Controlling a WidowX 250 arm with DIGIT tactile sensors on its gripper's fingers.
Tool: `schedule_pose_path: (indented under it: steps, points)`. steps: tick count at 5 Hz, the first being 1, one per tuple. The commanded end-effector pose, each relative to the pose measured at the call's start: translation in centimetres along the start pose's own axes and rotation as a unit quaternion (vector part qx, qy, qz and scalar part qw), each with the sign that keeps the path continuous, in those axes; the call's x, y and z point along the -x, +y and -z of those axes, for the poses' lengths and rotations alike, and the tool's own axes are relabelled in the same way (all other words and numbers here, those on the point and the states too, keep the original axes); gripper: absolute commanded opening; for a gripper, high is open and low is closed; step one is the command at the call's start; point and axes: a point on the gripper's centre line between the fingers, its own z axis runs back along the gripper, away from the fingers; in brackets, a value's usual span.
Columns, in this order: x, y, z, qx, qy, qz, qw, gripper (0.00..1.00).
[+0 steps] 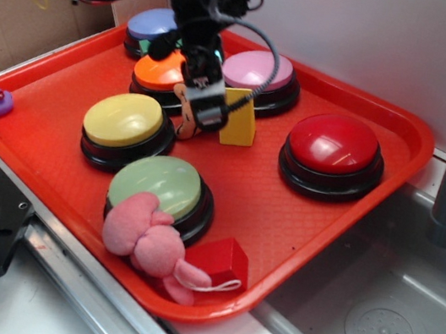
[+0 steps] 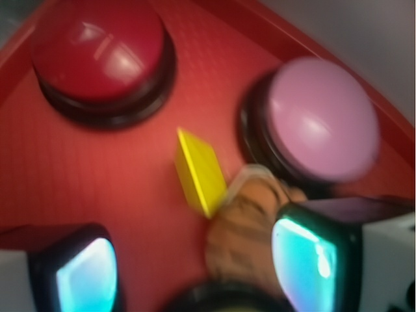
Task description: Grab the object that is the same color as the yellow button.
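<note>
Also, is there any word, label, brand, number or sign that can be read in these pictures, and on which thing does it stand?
No readable text in either view.
Yellow block: plain faces, no marking.
Yellow button, red button and pink button: plain domes, no lettering.
Red tray: only a fine texture, no words.
Gripper: blurred in the wrist view, no label can be made out.

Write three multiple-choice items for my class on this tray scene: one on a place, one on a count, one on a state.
1. Where does the yellow block stand?
A. Between the pink button and the red button
B. On the green button
C. In the sink

2. How many domed buttons sit on the red tray?
A. Four
B. Six
C. Eight

3. What state is the pincer in?
A. Shut on the yellow block
B. Open, holding nothing
C. Out of view

Key: 1 A, exterior view shows it there. 2 B, six domes countable. 3 B, wrist view shows its fingers spread, block beyond them.
</note>
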Motion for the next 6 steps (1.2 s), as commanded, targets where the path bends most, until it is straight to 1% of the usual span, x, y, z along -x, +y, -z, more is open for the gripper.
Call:
schedule_pose_path:
  steps: [1,2,3,4,5,6]
  points:
    - [-2.4,-0.7,1.5,0.011,-0.049,0.055,0.997,1.00]
    - [-2.3,-0.7,1.9,-0.009,-0.018,0.079,0.997,0.16]
    - [-2.3,-0.6,1.9,-0.014,-0.025,0.070,0.997,0.00]
    - [-2.2,-0.5,1.8,-0.012,-0.016,0.063,0.998,0.00]
    - [-2.2,-0.2,0.9,-0.017,-0.019,0.046,0.999,0.00]
    - [-2.7,0.1,-1.2,-0.005,-0.017,0.025,1.000,0.00]
